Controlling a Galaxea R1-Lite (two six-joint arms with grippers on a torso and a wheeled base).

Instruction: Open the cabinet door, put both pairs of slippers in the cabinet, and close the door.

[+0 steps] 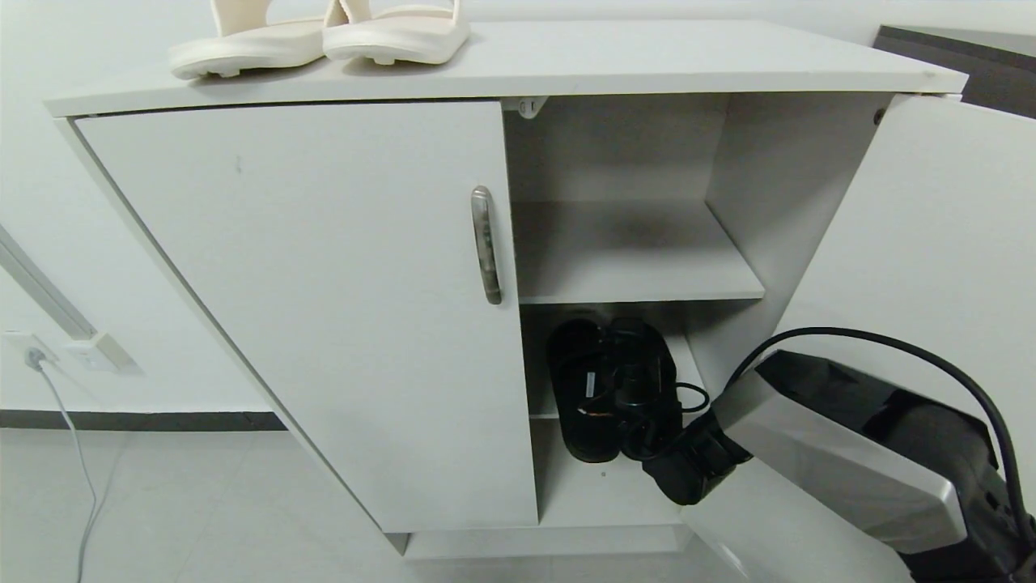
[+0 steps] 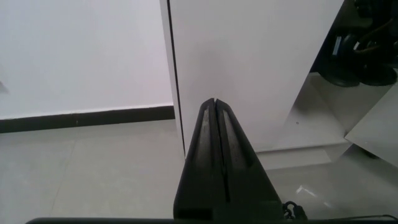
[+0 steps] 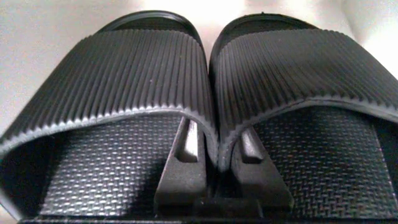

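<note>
Low inside the cabinet [image 1: 283, 283], the right gripper [image 3: 217, 142] clamps the two black slippers [image 3: 143, 74] together.

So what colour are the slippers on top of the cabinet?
The slippers are cream, clearest in the head view.

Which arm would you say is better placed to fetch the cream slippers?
Probably left: its gripper is empty and the cream slippers lie on its side; the right gripper holds the black slippers.

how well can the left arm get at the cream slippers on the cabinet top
Probably yes: the cream slippers lie uncovered on the cabinet top. The left pincer is shut and low near the closed door, so it must rise and open first.
</note>
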